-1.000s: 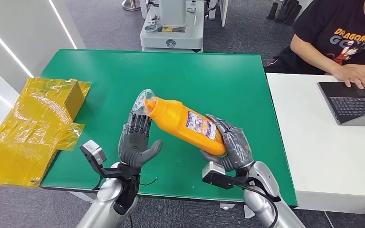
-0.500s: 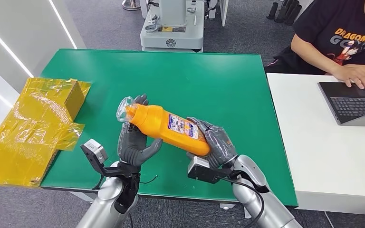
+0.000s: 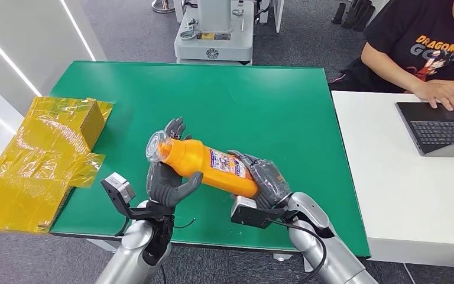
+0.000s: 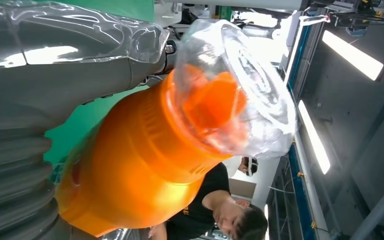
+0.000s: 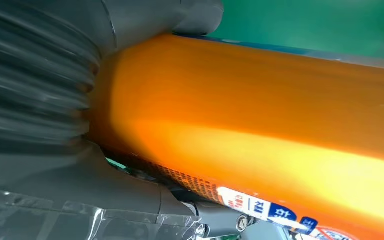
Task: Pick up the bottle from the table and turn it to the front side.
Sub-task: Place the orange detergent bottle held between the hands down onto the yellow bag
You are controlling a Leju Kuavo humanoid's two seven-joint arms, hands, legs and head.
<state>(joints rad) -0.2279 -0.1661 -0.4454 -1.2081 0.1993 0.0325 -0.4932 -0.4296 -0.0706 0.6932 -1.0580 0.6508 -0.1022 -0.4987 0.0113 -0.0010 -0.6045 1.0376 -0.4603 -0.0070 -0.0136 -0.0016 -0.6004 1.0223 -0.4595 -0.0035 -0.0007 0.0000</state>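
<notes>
**Bottle held up between my two hands**

I hold the fat end of the orange bottle (image 3: 210,167) tight in my right hand (image 3: 264,183), so it stays up off the green table (image 3: 284,106). My left hand (image 3: 168,177) cups the neck end at 9 o'clock (fingers not wrapped around), ready to help me turn it. Farther off, at 1 o'clock, a person (image 3: 425,47) types on a laptop (image 3: 440,127).
</notes>
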